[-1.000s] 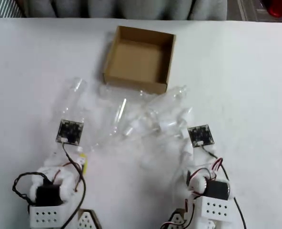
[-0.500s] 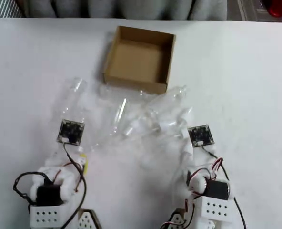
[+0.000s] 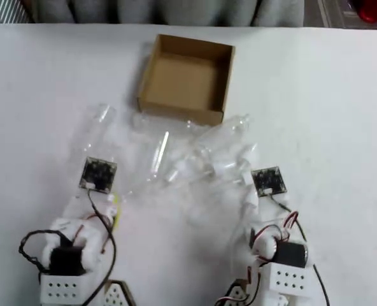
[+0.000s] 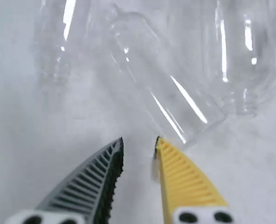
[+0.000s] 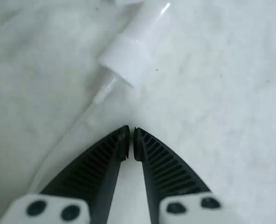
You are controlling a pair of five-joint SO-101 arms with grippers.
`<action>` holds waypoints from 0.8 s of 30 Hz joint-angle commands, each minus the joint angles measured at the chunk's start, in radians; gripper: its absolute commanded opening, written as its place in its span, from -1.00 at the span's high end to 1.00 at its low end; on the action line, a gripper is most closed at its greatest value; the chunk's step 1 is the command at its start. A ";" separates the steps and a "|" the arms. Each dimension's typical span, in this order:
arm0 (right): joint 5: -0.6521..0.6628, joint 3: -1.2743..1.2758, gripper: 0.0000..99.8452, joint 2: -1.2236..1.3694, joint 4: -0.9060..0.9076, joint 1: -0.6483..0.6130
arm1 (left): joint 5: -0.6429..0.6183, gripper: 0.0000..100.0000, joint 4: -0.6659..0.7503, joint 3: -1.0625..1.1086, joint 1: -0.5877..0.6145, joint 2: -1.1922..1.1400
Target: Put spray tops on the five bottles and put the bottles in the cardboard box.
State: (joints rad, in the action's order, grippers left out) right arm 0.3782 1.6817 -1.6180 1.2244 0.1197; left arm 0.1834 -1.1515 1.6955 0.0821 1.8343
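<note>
Over the last second the left arm (image 3: 80,239) has been shifted slightly to the right, as its wrist board shows in the high view. The right arm (image 3: 279,255) has been kept where it was. None of the bottles, the tops or the box has been displaced.

The left gripper (image 4: 139,141) is held narrowly parted with nothing between its fingers. It sits low over the table (image 3: 328,115), its yellow tip just beside the near end of a clear bottle (image 4: 166,88) lying on its side. The right gripper (image 5: 131,131) is drawn almost closed and is empty. A white spray top (image 5: 128,58) with its dip tube lies on the table just beyond its tips, not touched.

The clear bottles (image 3: 223,135) lie in a loose cluster between the arms and the cardboard box (image 3: 187,80), which is empty at the far middle of the table.

The small shift is judged to be an alignment of the left gripper on that bottle. The task is therefore taken to be at its very start, with no bottle boxed.
</note>
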 commanded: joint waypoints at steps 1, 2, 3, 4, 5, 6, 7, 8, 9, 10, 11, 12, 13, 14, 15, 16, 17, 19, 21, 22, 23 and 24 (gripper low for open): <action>0.011 0.008 0.96 -0.185 -0.005 -0.016 | 0.011 0.74 0.086 -0.086 -0.038 -0.018; 0.017 0.008 0.96 -0.185 -0.045 -0.031 | 0.011 0.74 0.086 -0.110 -0.039 -0.018; 0.043 0.008 0.96 -0.185 -0.079 -0.045 | 0.011 0.74 0.083 -0.141 -0.041 -0.018; 0.072 0.008 0.96 -0.185 -0.102 -0.061 | 0.008 0.74 0.081 -0.164 -0.039 -0.018; 0.094 0.008 0.96 -0.185 -0.117 -0.084 | 0.009 0.74 0.081 -0.186 -0.041 -0.018; 0.104 0.008 0.96 -0.185 -0.128 -0.111 | 0.009 0.74 0.081 -0.209 -0.041 -0.018; 0.104 0.008 0.96 -0.185 -0.131 -0.130 | 0.009 0.74 0.080 -0.239 -0.042 -0.018; 0.109 0.008 0.96 -0.185 -0.127 -0.136 | 0.009 0.74 0.068 -0.273 -0.041 -0.019; 0.109 0.008 0.97 -0.185 -0.125 -0.130 | 0.009 0.74 0.043 -0.315 -0.039 -0.022; 0.110 0.008 0.97 -0.185 -0.119 -0.111 | 0.005 0.74 0.012 -0.351 -0.041 -0.024; 0.114 0.008 0.96 -0.185 -0.114 -0.093 | 0.002 0.74 -0.020 -0.391 -0.042 -0.024; 0.129 0.008 0.96 -0.185 -0.113 -0.081 | 0.000 0.74 -0.051 -0.431 -0.044 -0.025; 0.157 0.008 0.96 -0.185 -0.110 -0.074 | 0.000 0.74 -0.069 -0.466 -0.048 -0.025; 0.184 0.008 0.96 -0.185 -0.102 -0.071 | 0.000 0.74 -0.075 -0.491 -0.053 -0.025; 0.212 0.008 0.96 -0.185 -0.097 -0.071 | 0.000 0.74 -0.072 -0.506 -0.054 -0.025; 0.236 0.008 0.96 -0.185 -0.096 -0.070 | 0.000 0.74 -0.051 -0.517 -0.058 -0.028; 0.258 0.008 0.96 -0.185 -0.093 -0.067 | 0.000 0.74 -0.025 -0.528 -0.058 -0.044; 0.281 0.008 0.96 -0.185 -0.090 -0.065 | -0.020 0.74 0.008 -0.554 -0.053 -0.113; 0.281 0.008 0.96 -0.185 -0.090 -0.065 | -0.063 0.74 0.021 -0.600 -0.050 -0.240; 0.284 0.008 0.96 -0.185 -0.088 -0.065 | -0.086 0.74 0.025 -0.629 -0.053 -0.314; 0.287 0.008 0.96 -0.185 -0.084 -0.065 | -0.110 0.74 0.025 -0.661 -0.061 -0.392; 0.287 0.008 0.96 -0.185 -0.077 -0.070 | -0.141 0.74 0.023 -0.694 -0.070 -0.464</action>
State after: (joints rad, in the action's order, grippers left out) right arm 0.6437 1.6863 -1.6180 1.1262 0.0583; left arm 0.1174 -1.1745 1.1278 0.0760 1.6425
